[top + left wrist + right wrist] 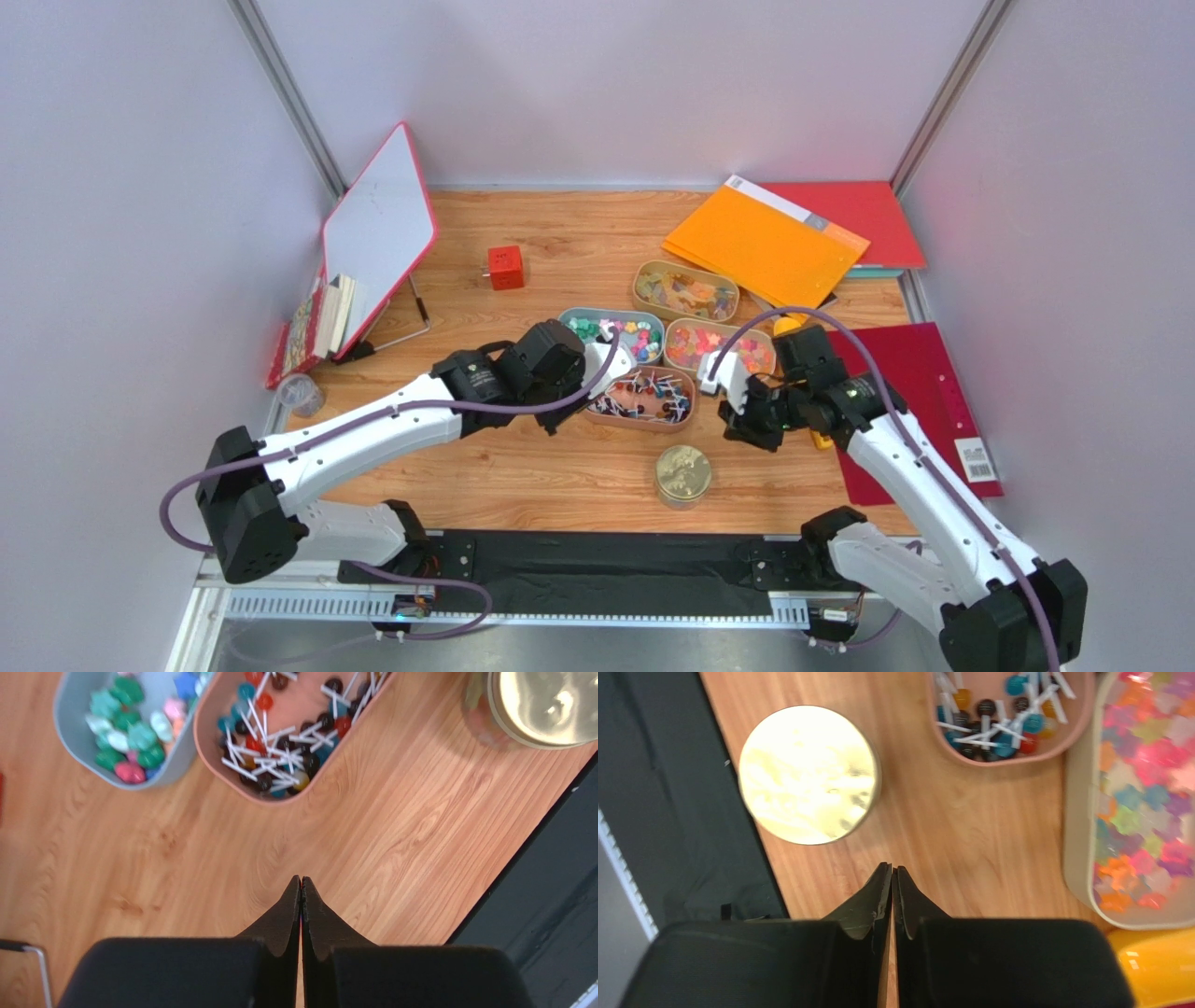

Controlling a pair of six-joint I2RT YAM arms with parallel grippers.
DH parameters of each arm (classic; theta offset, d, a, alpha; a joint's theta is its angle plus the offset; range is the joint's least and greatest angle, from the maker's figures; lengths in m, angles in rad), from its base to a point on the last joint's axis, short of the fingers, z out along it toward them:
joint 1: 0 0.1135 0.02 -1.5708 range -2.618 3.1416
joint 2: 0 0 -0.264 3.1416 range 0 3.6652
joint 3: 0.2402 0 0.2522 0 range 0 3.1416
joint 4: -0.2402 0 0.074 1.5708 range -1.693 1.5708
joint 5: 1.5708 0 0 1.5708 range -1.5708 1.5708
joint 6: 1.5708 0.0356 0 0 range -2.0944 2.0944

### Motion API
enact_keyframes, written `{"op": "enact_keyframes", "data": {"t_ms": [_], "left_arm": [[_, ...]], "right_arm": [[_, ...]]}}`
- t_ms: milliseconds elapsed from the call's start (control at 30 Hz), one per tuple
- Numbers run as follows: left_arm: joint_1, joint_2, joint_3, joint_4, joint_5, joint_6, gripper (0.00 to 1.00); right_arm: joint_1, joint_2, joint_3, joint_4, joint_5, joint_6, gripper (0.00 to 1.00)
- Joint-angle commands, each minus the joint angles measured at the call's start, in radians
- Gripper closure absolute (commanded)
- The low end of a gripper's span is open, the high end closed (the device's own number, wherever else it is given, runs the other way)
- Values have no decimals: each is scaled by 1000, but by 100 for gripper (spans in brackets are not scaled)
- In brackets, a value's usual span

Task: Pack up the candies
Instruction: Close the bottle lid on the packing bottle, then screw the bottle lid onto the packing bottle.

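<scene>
Wooden table (561,476) carries the candies (634,336), sorted in four oval trays (659,426) at its middle; I see my left gripper (300,882) and right gripper (892,871) both pinched closed, empty, hovering just beside them.

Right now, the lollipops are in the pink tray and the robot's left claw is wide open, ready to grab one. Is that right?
Not quite. The lollipops are in the pink tray, but the left gripper is shut, not wide open. Its two fingers are pressed together with nothing between them. The left wrist view shows it.
</scene>
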Motion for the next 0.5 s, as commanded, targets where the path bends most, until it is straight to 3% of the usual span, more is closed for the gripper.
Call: {"op": "enact_keyframes", "data": {"t_ms": [0,233,267,300,333,467], "left_arm": [[45,-28,-24,-8,7,-98,100],[139,-63,-44,-18,22,-94,99],[148,-74,-49,-18,22,-81,91],[151,-80,-53,-18,23,-67,64],[154,-85,-57,-19,19,-66,57],[184,-105,-67,-16,20,-80,52]], "right_arm": [[131,55,42,-63,-8,-116,95],[288,130,56,-49,32,-171,95],[315,147,57,-49,30,-173,95],[329,155,59,-46,32,-173,95],[343,166,59,-41,33,-171,95],[412,207,50,-15,49,-168,96]]}}
